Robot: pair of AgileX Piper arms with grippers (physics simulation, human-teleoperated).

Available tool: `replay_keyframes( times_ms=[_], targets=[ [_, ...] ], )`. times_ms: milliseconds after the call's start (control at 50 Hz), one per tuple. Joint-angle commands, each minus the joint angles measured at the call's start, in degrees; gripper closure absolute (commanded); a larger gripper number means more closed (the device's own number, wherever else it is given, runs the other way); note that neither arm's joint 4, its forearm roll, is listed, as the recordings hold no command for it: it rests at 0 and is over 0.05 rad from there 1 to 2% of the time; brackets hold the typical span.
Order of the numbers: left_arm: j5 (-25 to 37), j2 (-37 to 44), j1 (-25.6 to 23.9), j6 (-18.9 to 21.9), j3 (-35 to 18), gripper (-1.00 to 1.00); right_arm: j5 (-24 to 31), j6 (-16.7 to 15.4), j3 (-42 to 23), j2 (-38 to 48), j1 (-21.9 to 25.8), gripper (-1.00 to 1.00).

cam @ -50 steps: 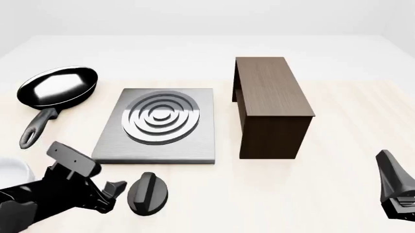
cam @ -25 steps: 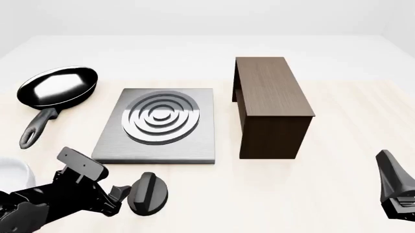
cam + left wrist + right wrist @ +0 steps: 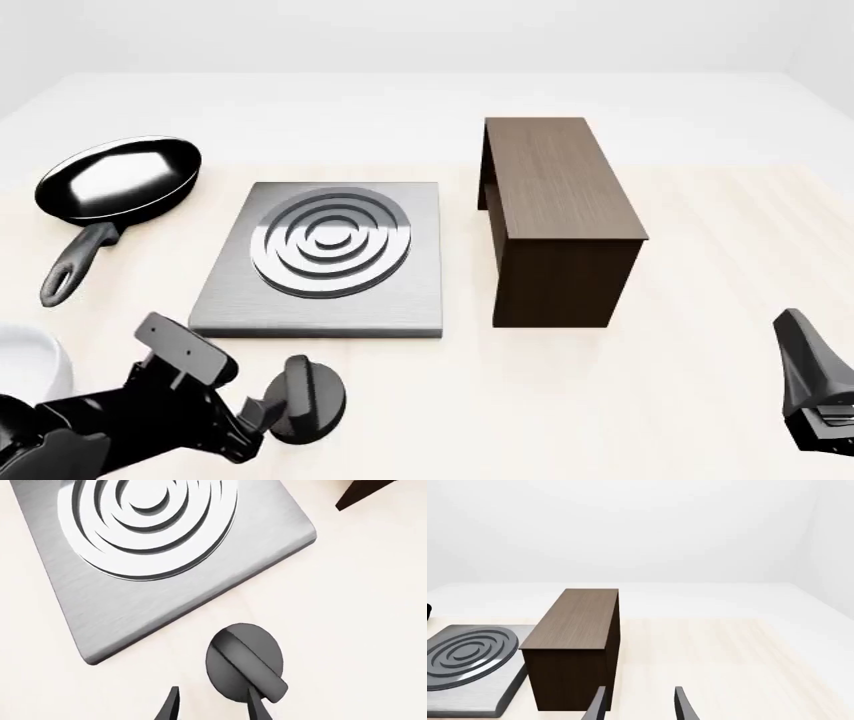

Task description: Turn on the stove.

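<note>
The stove [image 3: 320, 255] is a flat brushed-silver slab with raised burner rings, at the table's middle left. Its separate black ridged knob [image 3: 310, 400] lies on the table just in front of the slab. My left gripper [image 3: 267, 415] is open at the knob's left side, touching or nearly touching it. In the left wrist view the knob [image 3: 245, 662] lies beside the stove [image 3: 167, 555], and one fingertip [image 3: 257, 707] overlaps the knob's near edge while the gripper [image 3: 213, 710] stays open. My right gripper [image 3: 801, 345] is open and empty at the far right [image 3: 639, 707].
A black frying pan [image 3: 120, 180] lies left of the stove, handle toward me. A dark brown wooden cabinet [image 3: 554, 215] stands right of the stove, also in the right wrist view [image 3: 577, 645]. A white object [image 3: 27, 365] shows at the left edge.
My left arm has moved right and slightly back, bringing its fingers up to the knob. The knob has turned counterclockwise; the stove and right arm have not moved.
</note>
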Motion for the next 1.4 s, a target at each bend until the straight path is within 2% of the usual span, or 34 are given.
replay_keyframes(
  times_ms=[20,580,1080,1400],
  targets=[
    [-2.77,-1.40,-1.75,-0.53,3.84,-1.00,0.01,-0.02,0.03,-0.04,0.06,-1.00],
    [-4.90,2.03,-2.41,-2.40,2.21,-1.00,0.00,-0.10,0.03,0.04,0.19,-1.00],
    [-4.79,0.83,0.83,-0.61,3.28,-1.00,0.00,-0.11,0.03,0.05,0.21,-1.00],
    [0.83,-7.26,5.87,2.53,3.17,-1.00,0.00,-0.08,0.03,0.03,0.23,-1.00]
  ],
)
